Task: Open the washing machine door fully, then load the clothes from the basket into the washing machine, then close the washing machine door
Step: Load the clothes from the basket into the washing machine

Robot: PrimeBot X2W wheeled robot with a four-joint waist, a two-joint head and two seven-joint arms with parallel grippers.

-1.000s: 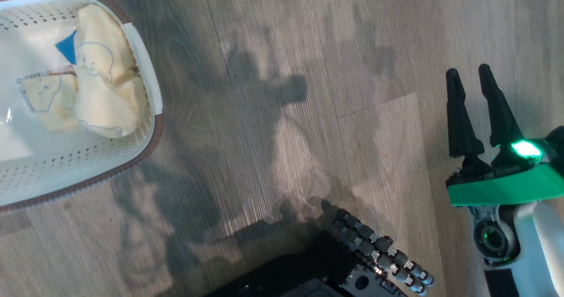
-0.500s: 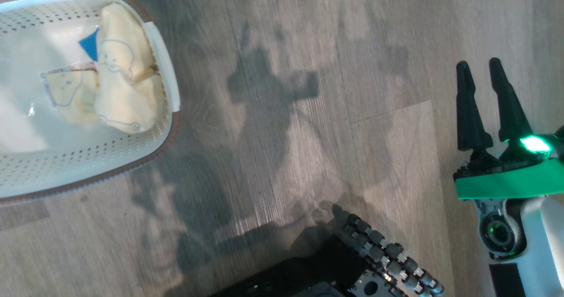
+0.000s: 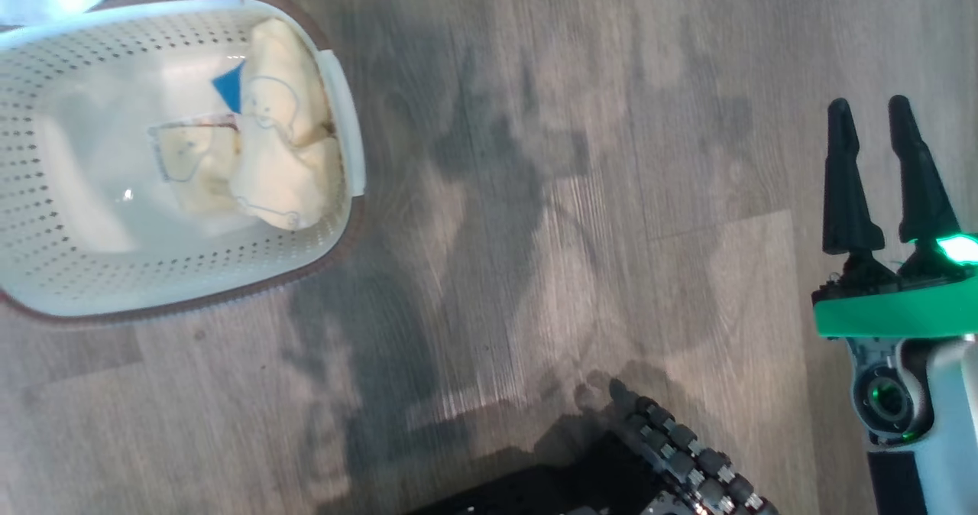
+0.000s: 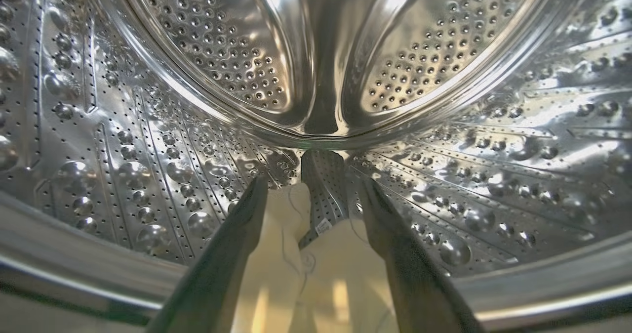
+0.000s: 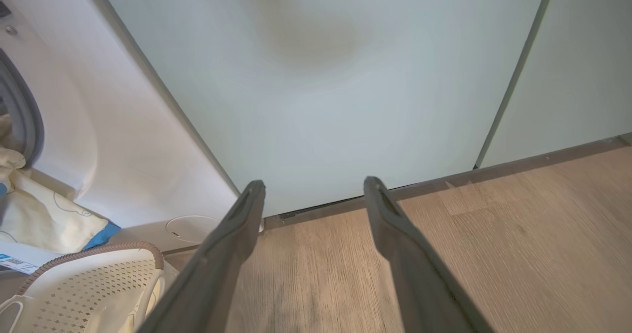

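Grey plank flooring throughout. Basket cut off at frame edge; clothes bunched against its right end wall. Label on basket bottom: print too blurred to read. Well right of basket: right gripper, fingers parted, empty, upright over bare floor. Away from basket, inside washing machine drum: left gripper, fingers spread wide, pale garment lying loose between them.

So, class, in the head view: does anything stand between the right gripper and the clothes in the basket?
Only the basket's end wall does. Bare wooden floor lies between the open right gripper and the basket. The clothes lie uncovered against the basket wall nearest that gripper, likely reachable from above.
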